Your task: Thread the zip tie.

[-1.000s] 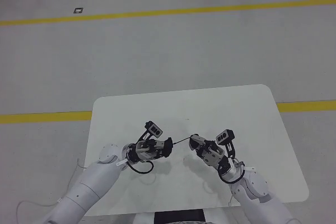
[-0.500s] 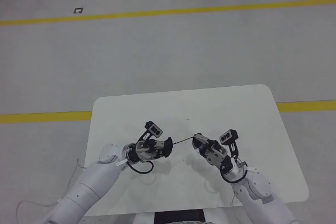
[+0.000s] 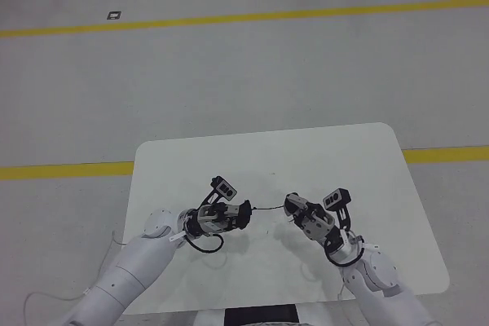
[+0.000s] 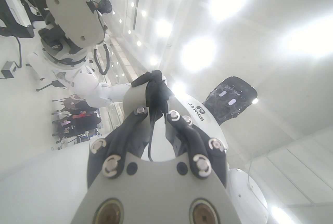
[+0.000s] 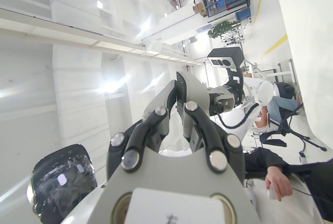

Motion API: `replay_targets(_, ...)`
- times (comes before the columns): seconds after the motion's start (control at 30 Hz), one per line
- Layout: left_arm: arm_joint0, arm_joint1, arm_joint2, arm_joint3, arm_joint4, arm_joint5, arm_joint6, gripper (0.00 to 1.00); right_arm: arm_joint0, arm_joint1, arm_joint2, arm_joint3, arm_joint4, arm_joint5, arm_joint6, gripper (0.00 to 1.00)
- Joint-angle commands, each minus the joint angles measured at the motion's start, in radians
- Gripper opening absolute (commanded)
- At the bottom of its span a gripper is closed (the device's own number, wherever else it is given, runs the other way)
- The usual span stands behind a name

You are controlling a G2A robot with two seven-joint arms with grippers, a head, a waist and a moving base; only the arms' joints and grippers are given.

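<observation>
**Zip tie** (image 3: 265, 209): black, held in the air above the worktop (image 3: 350, 159), spanning between the two hands.
**Left hand** (image 3: 243, 213): clenched on one end, which is bunched at its tips.
**Right hand** (image 3: 289, 204): pads pressed together, apparently pinching the other end.
**Handling:** grip firmly, line the tail up squarely with the head slot, and feed slowly. Slack or twist would likely cause a miss.

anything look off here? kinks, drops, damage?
Nothing stands out. The zip tie runs fairly straight between the left gripper and the right gripper, both shut, over the table. No kink or break that I can see.
</observation>
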Motion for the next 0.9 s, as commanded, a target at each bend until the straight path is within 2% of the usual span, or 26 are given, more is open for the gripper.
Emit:
replay_targets(0.0, 0.0, 0.0, 0.0, 0.0, 0.0, 0.0, 0.0, 0.0, -0.001, 0.0, 0.004, -0.001, 0.003, -0.001, 0.001, 0.0)
replay_targets(0.4, 0.0, 0.0, 0.0, 0.0, 0.0, 0.0, 0.0, 0.0, -0.022, 0.002, 0.036, -0.011, 0.034, -0.011, 0.012, 0.0)
replay_targets(0.43, 0.0, 0.0, 0.0, 0.0, 0.0, 0.0, 0.0, 0.0, -0.021, 0.004, 0.048, -0.012, -0.002, -0.03, 0.008, 0.29)
replay_targets(0.47, 0.0, 0.0, 0.0, 0.0, 0.0, 0.0, 0.0, 0.0, -0.021, 0.004, 0.048, -0.012, -0.002, -0.03, 0.008, 1.0)
replay_targets(0.83, 0.0, 0.0, 0.0, 0.0, 0.0, 0.0, 0.0, 0.0, -0.021, 0.004, 0.048, -0.012, -0.002, -0.03, 0.008, 1.0)
replay_targets(0.87, 0.0, 0.0, 0.0, 0.0, 0.0, 0.0, 0.0, 0.0, -0.016, 0.004, 0.057, -0.011, -0.037, -0.04, -0.014, 1.0)
